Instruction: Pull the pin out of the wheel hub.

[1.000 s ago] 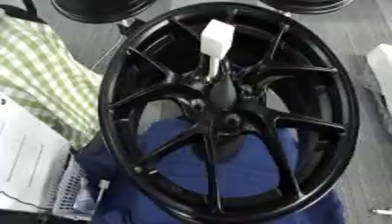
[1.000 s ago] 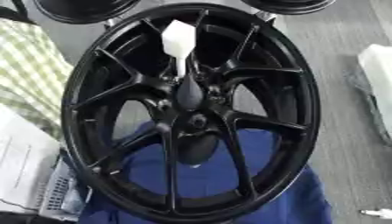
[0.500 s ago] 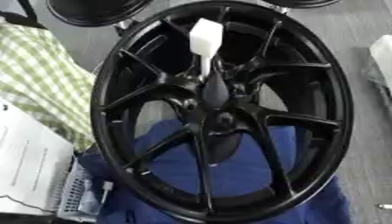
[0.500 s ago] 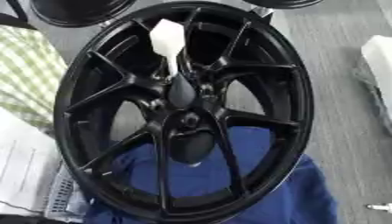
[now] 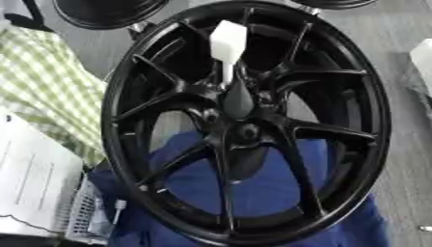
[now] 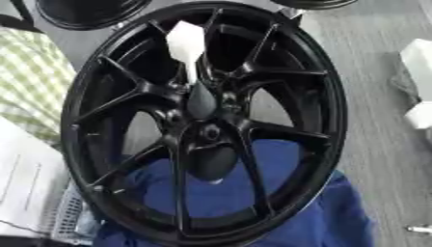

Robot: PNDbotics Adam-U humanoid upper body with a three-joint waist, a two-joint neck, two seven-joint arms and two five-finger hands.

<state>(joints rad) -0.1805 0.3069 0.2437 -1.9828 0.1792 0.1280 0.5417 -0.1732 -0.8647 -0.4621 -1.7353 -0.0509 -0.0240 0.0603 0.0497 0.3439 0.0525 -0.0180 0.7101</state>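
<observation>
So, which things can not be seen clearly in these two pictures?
- Left hand: in neither view; right gripper: only its white tip, at the right eye view's right edge.
- Pin: its lower end is lost against the black wheel hub; seating unclear.
- Blue cloth: partly hidden behind the spokes, cut off at the bottom edge.

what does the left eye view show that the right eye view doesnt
Only the left eye view shows a small white object by the blue cloth's left edge. Only the right eye view shows the white tip of my right gripper at the right edge, below a white block. Both show the black wheel on the blue cloth, the white-handled pin rising by its hub, and green checked fabric at left. No more of either hand shows.
</observation>
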